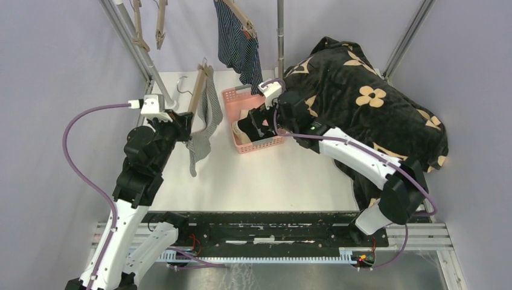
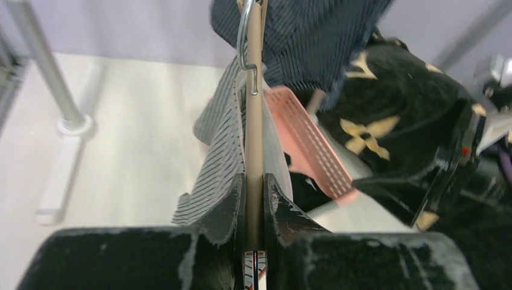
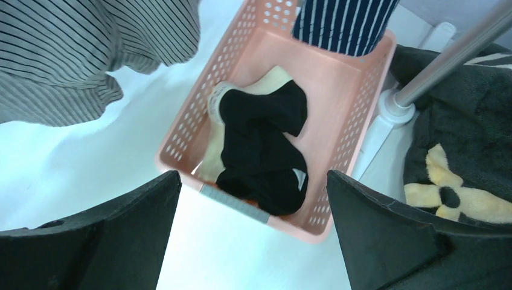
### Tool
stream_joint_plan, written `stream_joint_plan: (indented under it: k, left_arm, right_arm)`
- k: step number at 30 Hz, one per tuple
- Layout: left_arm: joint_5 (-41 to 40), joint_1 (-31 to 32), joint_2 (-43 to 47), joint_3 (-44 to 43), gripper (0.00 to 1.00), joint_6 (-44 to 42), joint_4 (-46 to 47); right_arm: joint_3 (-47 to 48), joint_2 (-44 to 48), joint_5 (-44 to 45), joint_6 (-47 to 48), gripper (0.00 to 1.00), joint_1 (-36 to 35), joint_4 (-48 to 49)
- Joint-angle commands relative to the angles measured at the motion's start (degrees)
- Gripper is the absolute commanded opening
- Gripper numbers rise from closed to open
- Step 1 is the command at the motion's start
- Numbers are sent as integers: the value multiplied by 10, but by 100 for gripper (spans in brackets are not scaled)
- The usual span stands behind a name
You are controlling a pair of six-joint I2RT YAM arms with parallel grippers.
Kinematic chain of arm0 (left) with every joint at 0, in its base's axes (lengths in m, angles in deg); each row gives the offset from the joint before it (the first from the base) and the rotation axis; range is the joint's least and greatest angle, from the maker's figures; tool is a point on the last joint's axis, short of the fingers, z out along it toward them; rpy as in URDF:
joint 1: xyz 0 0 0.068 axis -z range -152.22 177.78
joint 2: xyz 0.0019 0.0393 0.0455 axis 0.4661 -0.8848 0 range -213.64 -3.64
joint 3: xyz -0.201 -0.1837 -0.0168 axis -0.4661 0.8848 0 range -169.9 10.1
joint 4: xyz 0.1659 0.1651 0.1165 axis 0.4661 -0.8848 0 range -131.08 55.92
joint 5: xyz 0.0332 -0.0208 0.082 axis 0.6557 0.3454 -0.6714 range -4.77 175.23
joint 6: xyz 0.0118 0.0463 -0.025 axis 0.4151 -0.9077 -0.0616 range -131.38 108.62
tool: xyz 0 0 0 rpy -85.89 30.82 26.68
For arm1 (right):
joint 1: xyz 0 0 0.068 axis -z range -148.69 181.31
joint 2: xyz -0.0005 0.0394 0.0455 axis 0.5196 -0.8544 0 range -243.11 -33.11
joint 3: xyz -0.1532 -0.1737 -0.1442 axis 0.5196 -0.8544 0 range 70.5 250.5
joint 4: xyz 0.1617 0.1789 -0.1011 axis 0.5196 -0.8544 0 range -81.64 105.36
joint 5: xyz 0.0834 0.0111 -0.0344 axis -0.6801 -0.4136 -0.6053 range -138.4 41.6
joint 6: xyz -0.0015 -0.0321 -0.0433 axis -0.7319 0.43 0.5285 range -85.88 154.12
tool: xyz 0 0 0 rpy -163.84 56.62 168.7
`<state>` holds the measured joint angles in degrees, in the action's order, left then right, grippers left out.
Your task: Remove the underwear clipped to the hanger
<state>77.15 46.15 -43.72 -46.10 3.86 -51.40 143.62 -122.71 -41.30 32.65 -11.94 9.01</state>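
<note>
Underwear here counts three pieces, each in a different place. One grey-striped piece (image 1: 202,130) hangs along a wooden hanger (image 1: 198,90), which the left gripper (image 2: 254,199) holds. One navy striped piece (image 1: 238,45) hangs from a rear hanger (image 1: 243,21), high at the back. One black piece (image 3: 259,151) lies in the pink basket (image 3: 362,121), on top of a pale cloth (image 3: 212,99).

Only the top view shows all hangers together. They are four: the two named, and two bare hangers (image 1: 140,30) at the top left. It also shows both arms, one basket, and one black blanket (image 1: 362,90) with tan flowers, heaped on the right side of the table (image 1: 272,175).

The left wrist view shows the grip much better. Both fingers are pressed tight on the flat edge of the wooden hanger, and the grey cloth lies against its left side. No view shows clearly whether a clip holds the grey piece.

The right wrist view looks straight down into the basket, which the right arm partly hides in the top view. The right gripper (image 3: 253,175) hangs above the basket with its fingers spread wide, and nothing is between them.
</note>
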Motion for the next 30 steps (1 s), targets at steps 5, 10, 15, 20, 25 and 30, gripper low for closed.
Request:
stream_joint_plan:
  k: [5, 10, 15, 20, 25, 30]
  left_arm:
    - [224, 2, 37, -43, 3, 42, -80]
    - [358, 2, 27, -23, 3, 39, -53]
    - [469, 2, -10, 30, 3, 50, 22]
    - [472, 2, -36, 46, 3, 37, 47]
    - [490, 1, -33, 51, 3, 49, 75]
    - [505, 2, -17, 56, 3, 73, 119]
  right_arm:
    - [-21, 125, -261, 27, 100, 66, -60]
    - [-41, 167, -434, 15, 100, 126, -21]
    - [-21, 160, -565, 21, 100, 172, -24]
    - [0, 131, -672, 2, 99, 221, 0]
    - [-2, 101, -734, -112, 98, 260, 139]
    - [-2, 72, -764, -195, 96, 265, 232]
